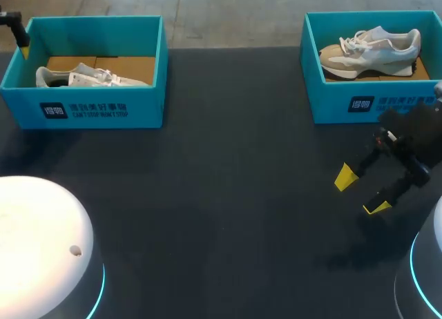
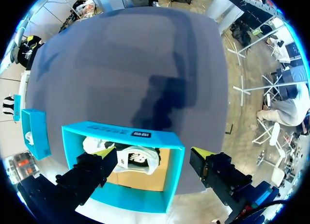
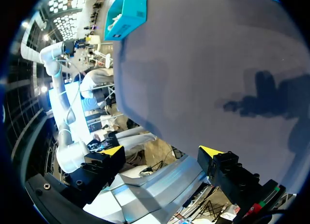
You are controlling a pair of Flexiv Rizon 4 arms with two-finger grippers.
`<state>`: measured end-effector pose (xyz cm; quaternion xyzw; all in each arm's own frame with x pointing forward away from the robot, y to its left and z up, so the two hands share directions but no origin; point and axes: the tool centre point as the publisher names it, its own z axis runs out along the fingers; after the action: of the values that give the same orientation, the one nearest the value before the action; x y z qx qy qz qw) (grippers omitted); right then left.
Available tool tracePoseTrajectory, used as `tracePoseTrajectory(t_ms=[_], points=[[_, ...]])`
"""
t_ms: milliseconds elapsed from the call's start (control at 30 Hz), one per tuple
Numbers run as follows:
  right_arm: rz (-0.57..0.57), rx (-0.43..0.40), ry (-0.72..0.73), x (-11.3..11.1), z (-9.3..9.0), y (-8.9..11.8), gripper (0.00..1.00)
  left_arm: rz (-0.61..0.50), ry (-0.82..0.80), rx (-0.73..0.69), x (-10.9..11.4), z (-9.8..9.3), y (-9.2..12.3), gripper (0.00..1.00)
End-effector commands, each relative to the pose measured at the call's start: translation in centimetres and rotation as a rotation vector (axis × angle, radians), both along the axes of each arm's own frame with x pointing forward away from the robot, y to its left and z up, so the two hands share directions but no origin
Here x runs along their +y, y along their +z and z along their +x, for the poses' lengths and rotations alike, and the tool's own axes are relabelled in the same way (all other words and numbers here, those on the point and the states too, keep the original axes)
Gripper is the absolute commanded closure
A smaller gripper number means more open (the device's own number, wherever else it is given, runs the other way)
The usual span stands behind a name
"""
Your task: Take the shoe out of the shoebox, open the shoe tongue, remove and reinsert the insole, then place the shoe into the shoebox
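- The left shoebox (image 1: 83, 101), teal and with no lid on it, stands at the far left of the dark table (image 1: 228, 195).
- A white shoe (image 1: 90, 76) lies inside it on the brown cardboard floor, close to the near wall.
- The left gripper (image 2: 154, 153) hangs above this box at its outer end. Its fingers are spread wide and hold nothing.
- In the left wrist view, one yellow tip (image 2: 104, 151) is over the box's inside, just beside the white shoe. The other tip is outside the box's side wall.
- The right shoebox (image 1: 373, 101), also teal and without a lid, stands at the far right of the table, well apart from the left one.
- A beige-and-white sneaker (image 1: 369, 51) rests in it, with its toe toward the table's middle.
- The right gripper (image 1: 362, 192) hovers over bare table in front of the right shoebox, apart from it. Its two yellow-tipped fingers are spread with nothing between them.
- The right wrist view shows the same spread fingers near the table's edge, with one teal box far ahead across the dark surface.
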<state>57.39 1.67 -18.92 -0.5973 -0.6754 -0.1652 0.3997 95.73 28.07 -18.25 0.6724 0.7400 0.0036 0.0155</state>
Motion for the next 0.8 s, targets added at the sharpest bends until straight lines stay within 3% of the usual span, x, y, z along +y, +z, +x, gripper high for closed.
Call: tracePoseTrajectory(t_ms=[33,167,367,800], points=[[-0.001,-0.001,-0.002,0.0,-0.1,-0.1,0.0,0.001,0.0,-0.003,0.0,-0.1,0.0,0.0],[-0.001,-0.001,-0.002,0.0,-0.1,-0.1,0.0,0.001,0.0,-0.003,0.0,-0.1,0.0,0.0],[-0.033,-0.042,0.042,0.1,1.6,0.8,0.0,0.001,0.0,-0.003,0.0,-0.1,0.0,0.0],[-0.268,-0.166,0.088,-2.4,8.3,4.6,0.0,0.001,0.0,-0.003,0.0,-0.1,0.0,0.0]])
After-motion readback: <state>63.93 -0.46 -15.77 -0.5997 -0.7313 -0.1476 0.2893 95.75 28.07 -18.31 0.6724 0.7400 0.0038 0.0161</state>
